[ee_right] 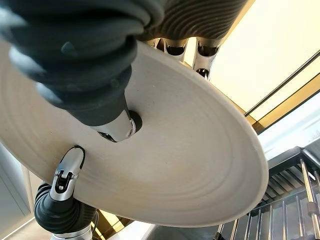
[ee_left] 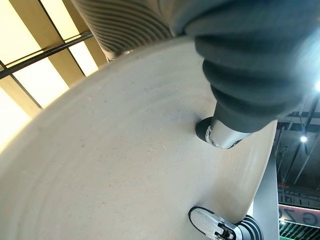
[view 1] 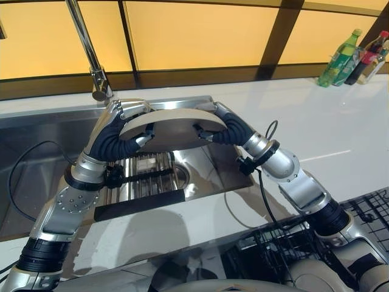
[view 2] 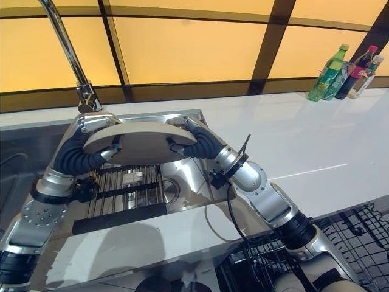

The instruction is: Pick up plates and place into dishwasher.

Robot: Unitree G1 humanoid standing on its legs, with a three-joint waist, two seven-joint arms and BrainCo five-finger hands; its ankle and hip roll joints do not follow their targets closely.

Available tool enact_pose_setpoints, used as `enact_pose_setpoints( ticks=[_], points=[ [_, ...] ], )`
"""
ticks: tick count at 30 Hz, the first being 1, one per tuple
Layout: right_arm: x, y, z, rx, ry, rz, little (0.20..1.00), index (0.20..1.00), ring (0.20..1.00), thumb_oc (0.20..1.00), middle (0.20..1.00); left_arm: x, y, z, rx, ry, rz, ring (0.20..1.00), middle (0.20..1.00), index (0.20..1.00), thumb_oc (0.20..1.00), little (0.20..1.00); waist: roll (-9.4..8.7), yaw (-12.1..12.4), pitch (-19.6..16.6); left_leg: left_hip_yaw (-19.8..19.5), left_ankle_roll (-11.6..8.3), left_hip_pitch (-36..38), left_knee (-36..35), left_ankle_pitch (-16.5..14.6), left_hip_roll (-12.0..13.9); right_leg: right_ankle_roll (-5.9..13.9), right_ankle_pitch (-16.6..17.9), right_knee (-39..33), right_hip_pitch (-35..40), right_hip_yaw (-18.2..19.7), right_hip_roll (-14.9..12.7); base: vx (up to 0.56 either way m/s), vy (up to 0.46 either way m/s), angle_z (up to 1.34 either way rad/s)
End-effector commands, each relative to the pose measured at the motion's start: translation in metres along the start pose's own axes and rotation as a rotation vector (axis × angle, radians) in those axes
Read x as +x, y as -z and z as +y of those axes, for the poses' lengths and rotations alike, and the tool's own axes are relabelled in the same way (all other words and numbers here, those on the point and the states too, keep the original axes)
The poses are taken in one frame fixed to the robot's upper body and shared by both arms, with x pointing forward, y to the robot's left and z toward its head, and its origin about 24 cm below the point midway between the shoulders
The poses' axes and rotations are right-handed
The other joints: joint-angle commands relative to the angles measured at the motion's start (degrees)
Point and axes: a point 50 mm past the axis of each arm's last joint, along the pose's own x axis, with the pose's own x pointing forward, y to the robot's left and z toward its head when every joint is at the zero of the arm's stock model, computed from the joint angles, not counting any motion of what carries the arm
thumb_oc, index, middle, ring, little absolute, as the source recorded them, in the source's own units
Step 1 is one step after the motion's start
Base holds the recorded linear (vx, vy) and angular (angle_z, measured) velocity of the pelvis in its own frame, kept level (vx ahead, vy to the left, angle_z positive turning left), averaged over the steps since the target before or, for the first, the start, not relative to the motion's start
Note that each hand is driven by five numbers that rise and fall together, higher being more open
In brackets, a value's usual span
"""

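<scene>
A round beige plate hangs face down above the steel sink, gripped from both sides. My left hand clamps its left rim, fingers over the top and thumb pressed on the underside. My right hand pinches the right rim the same way, its thumb under the plate. Each wrist view also shows the other hand's thumb tip on the plate's underside.
A slatted drain rack lies in the sink below the plate. The tall faucet rises just behind my left hand. Bottles stand at the far right of the white counter. The black dishwasher rack is at the lower right.
</scene>
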Motion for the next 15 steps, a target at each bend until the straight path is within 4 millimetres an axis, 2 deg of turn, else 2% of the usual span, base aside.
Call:
enact_pose_setpoints(
  ticks=[1, 4, 5, 7, 8, 15],
  points=[
    [0.019, -0.023, 0.003, 0.013, -0.031, -0.131, 0.2, 0.2, 0.2, 0.2, 0.2, 0.02, -0.013, -0.004, -0.108, -0.084, -0.102, 0.2, 0.2, 0.2, 0.2, 0.2, 0.56, -0.3, -4.0, -0.8, 3.26, -1.2, -4.2, 3.3, -2.5, 2.18, -8.1, 10.3, 2.6, -0.3, -3.4, 0.0, 0.0, 0.0],
    [0.018, -0.021, -0.001, -0.007, 0.01, -0.127, 0.2, 0.2, 0.2, 0.2, 0.2, 0.015, -0.003, -0.003, -0.114, -0.124, -0.021, 0.2, 0.2, 0.2, 0.2, 0.2, 0.7, -0.8, -3.8, 0.0, 3.29, -1.0, -4.4, 3.4, -2.2, 2.18, -8.1, 10.5, 2.5, 0.0, -3.4, 0.0, 0.0, 0.0],
    [0.016, -0.02, -0.005, -0.016, 0.031, -0.12, 0.2, 0.2, 0.2, 0.2, 0.2, 0.012, 0.002, -0.003, -0.107, -0.133, 0.02, 0.354, 0.354, 0.354, 0.354, 0.354, 0.78, -1.1, -3.8, 0.3, 3.3, -0.9, -4.4, 3.3, -2.1, 2.19, -8.1, 10.4, 2.5, 0.1, -3.4, -0.02, -0.015, -0.03],
    [0.013, -0.017, -0.01, -0.027, 0.06, -0.108, 0.2, 0.2, 0.2, 0.2, 0.2, 0.009, 0.007, 0.0, -0.105, -0.16, 0.056, 0.94, 0.94, 0.94, 0.94, 0.94, 0.88, -1.5, -3.8, 0.8, 3.3, -0.6, -4.5, 3.3, -1.9, 2.32, -8.0, 10.4, 2.5, 0.4, -3.4, -0.01, -0.014, -0.04],
    [0.011, -0.016, -0.014, -0.039, 0.082, -0.099, 0.2, 0.2, 0.2, 0.2, 0.2, 0.006, 0.011, 0.002, -0.088, -0.191, 0.081, 1.0, 1.0, 1.0, 1.0, 1.0, 0.99, -2.0, -3.9, 1.3, 3.3, -0.5, -4.5, 3.2, -1.8, 2.26, -8.2, 10.3, 2.4, 0.6, -3.3, -0.01, -0.014, -0.08],
    [-0.004, -0.004, -0.027, -0.072, 0.158, -0.032, 0.2, 0.2, 0.2, 0.2, 0.2, 0.004, 0.018, 0.014, -0.011, -0.29, 0.125, 1.0, 1.0, 1.0, 1.0, 1.0, 1.36, -4.7, -4.5, 4.2, 3.06, 0.2, -4.9, 2.9, -0.6, 2.34, -8.3, 9.6, 1.8, 2.6, -2.6, -0.01, -0.015, -0.21]
  ],
)
